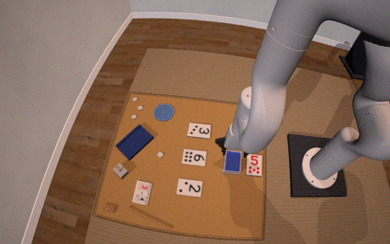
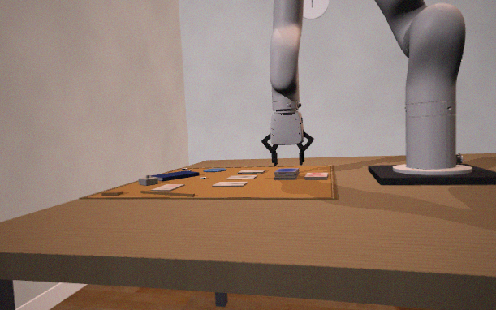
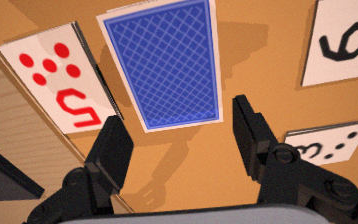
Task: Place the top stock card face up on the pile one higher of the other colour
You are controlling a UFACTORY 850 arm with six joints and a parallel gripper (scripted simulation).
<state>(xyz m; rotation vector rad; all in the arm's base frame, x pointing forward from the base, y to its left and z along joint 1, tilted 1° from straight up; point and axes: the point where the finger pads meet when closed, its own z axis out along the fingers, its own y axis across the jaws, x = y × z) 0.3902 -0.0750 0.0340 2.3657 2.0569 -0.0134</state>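
The face-down stock is a squared stack with a blue-backed card on top. The waste beside it shows a red 5. Three face-up piles lie in a row: a black 3, a black 6 and a black 2. My gripper is open and empty, pointing down above the cloth near the stock's end. In the top view the arm hides most of it.
On the card cloth also lie a blue box, a blue round disc, several small white pieces, a grey block, a card showing 3 and 4, a small brown tile and a thin brown strip.
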